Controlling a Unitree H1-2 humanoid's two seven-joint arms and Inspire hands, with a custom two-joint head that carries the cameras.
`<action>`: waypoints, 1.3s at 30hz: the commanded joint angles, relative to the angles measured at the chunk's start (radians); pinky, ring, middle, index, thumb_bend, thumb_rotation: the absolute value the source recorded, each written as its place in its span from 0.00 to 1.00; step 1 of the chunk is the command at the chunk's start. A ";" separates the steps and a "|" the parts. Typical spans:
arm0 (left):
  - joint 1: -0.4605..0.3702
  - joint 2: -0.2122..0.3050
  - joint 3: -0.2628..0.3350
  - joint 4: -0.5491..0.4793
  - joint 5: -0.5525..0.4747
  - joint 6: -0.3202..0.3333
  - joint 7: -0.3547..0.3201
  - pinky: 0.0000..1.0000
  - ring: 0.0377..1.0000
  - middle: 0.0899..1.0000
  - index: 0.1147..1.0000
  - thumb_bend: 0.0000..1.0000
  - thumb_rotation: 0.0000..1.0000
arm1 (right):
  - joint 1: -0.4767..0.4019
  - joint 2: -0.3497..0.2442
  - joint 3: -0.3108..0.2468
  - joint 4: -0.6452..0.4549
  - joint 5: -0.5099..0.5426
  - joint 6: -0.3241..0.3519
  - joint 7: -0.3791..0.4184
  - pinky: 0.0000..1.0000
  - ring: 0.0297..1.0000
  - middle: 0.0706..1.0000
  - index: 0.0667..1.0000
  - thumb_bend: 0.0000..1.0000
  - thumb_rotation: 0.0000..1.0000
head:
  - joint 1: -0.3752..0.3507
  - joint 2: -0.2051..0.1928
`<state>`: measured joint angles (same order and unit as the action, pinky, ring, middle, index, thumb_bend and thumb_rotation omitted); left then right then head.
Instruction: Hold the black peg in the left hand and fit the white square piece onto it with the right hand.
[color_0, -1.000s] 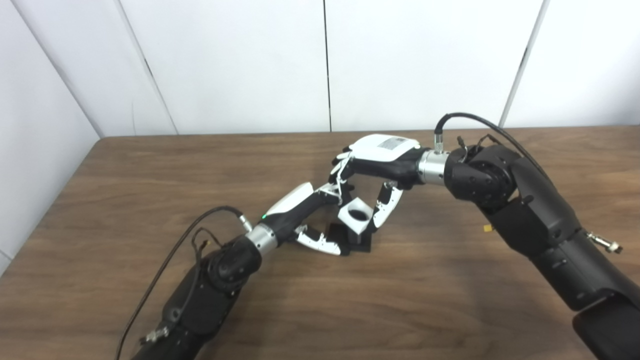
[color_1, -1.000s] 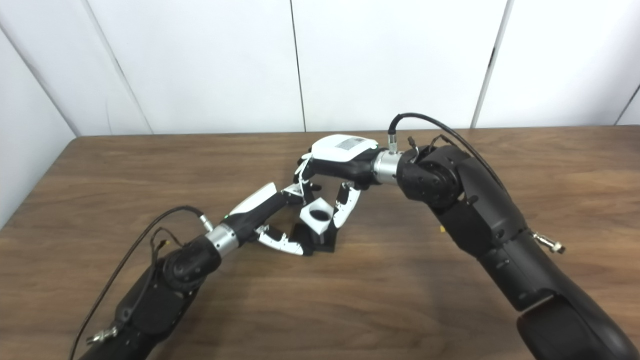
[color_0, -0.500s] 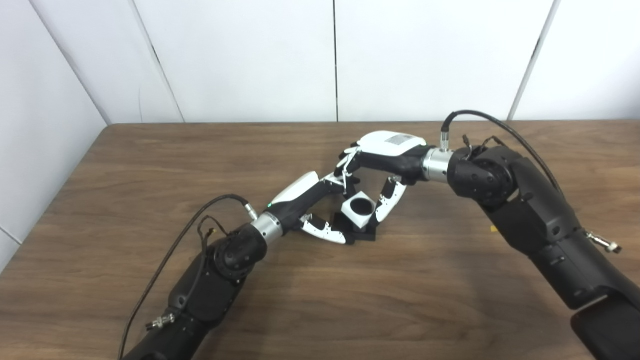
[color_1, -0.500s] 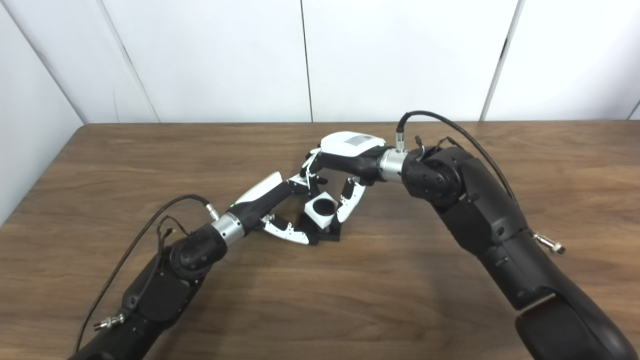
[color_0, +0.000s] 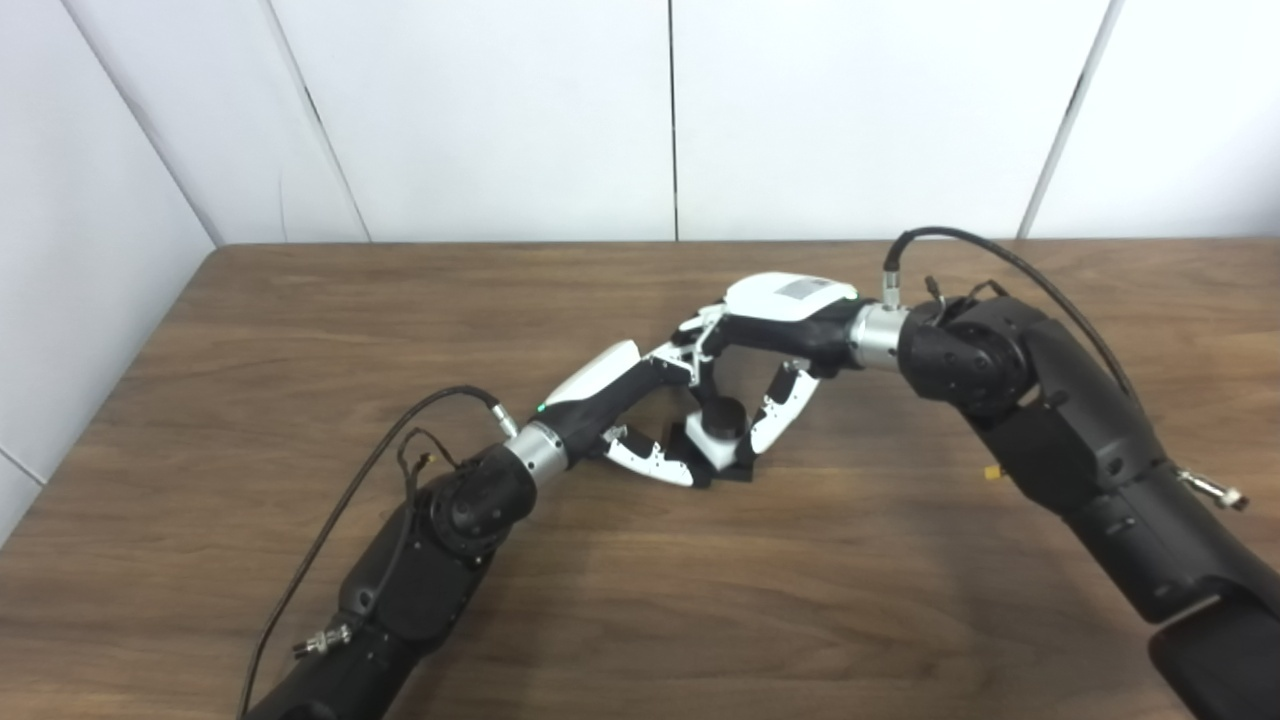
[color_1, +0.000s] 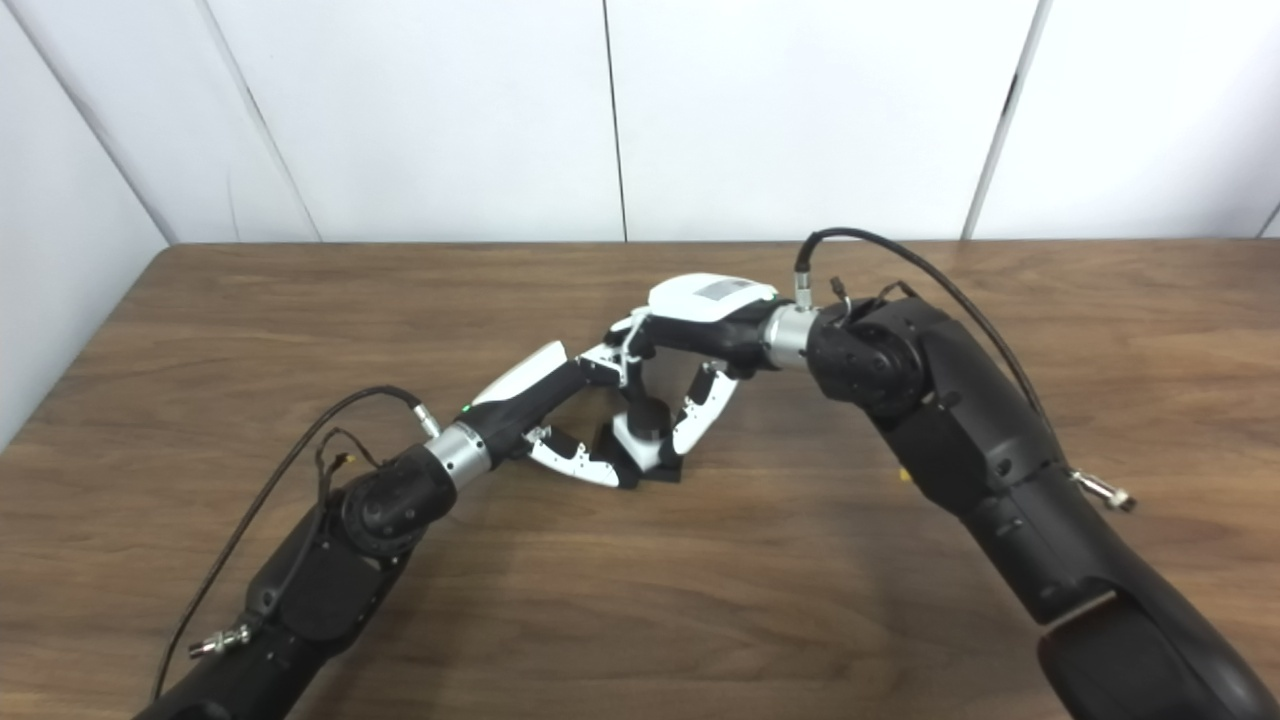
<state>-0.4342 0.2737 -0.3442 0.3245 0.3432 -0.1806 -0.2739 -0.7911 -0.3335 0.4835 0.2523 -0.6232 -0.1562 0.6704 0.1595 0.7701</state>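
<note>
- Where the two hands meet near the middle of the wooden table (color_0: 900, 600), the white square piece (color_0: 716, 440) sits low on the black peg (color_0: 722, 412), whose round dark top shows through the hole of the piece.
- Under the piece, a flat black base (color_0: 738, 472) rests on the table; only its edge at the left, right and front is visible, and the join between peg and base is covered.
- Coming in from the left side, the left hand (color_0: 625, 410) reaches toward the base. Its white thumb (color_0: 650, 462) lies low along the front of the base, touching or just beside it, and its other fingers go behind the piece, where they are partly hidden by the right hand's fingers. Whether it really grips the base I cannot tell.
- From the right side, the right hand (color_0: 765, 335) arches over the piece with the palm down. Its thumb (color_0: 780, 415) points down against the right side of the white piece, and its fingers (color_0: 700, 340) curl down at the far left side, so the piece is pinched between them.
- At the far side, the fingertips of both hands overlap, and they are hard to separate in either view.
- Both forearms are cut off by the bottom edge of the picture.
</note>
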 joint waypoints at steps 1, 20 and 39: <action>0.010 0.013 -0.013 0.014 0.009 0.016 -0.035 0.95 1.00 0.94 0.42 0.52 0.08 | -0.043 -0.024 -0.030 -0.043 0.011 0.020 -0.005 0.98 0.97 0.97 1.00 0.99 0.38 | -0.002 0.001; 0.007 0.021 -0.012 0.037 0.008 -0.010 -0.031 0.95 1.00 0.94 0.43 0.52 0.08 | 0.137 -0.014 -0.255 -0.163 0.097 0.119 -0.217 0.71 0.88 0.88 0.87 0.80 0.27 | -0.033 -0.015; -0.004 0.033 -0.003 0.079 0.004 -0.059 -0.032 0.94 1.00 0.94 0.43 0.52 0.07 | 0.419 0.280 -0.474 -0.232 0.355 0.185 -0.580 0.70 0.78 0.77 0.71 0.66 0.18 | -0.088 -0.048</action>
<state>-0.4402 0.2824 -0.3361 0.3738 0.3303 -0.2551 -0.2750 -0.3540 -0.0692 0.0248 0.0627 -0.3034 0.0354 0.1218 0.0736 0.7225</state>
